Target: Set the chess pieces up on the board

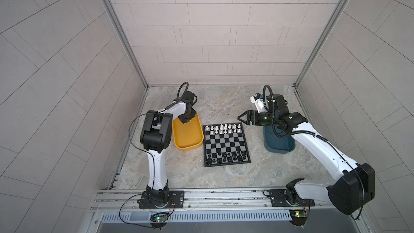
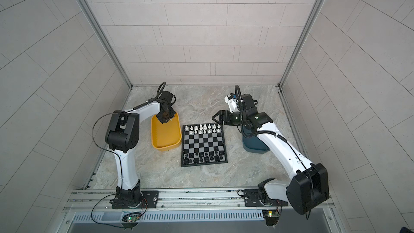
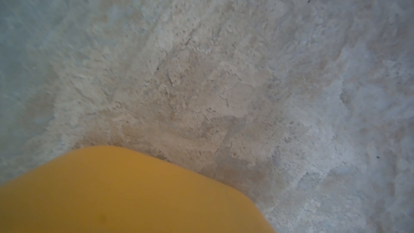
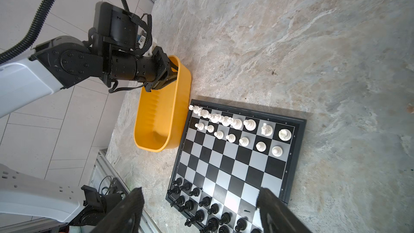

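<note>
With play nearly ready, white chess pieces [image 1: 225, 129] fill the far rows of the board [image 1: 226, 143] at mid-counter [image 1: 224, 106] and black ones [image 1: 226, 156] the near rows. The left tool [image 4: 173, 70] dips into the yellow tray [image 1: 189, 142], its grip impossible to tell. The right tool [image 1: 243, 118] hovers released and empty. The next move is probably to lift out a last piece.

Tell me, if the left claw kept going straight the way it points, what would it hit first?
Probably the floor of the yellow tray: the left gripper points down into its far end. What lies right under its tips is hidden.
</note>
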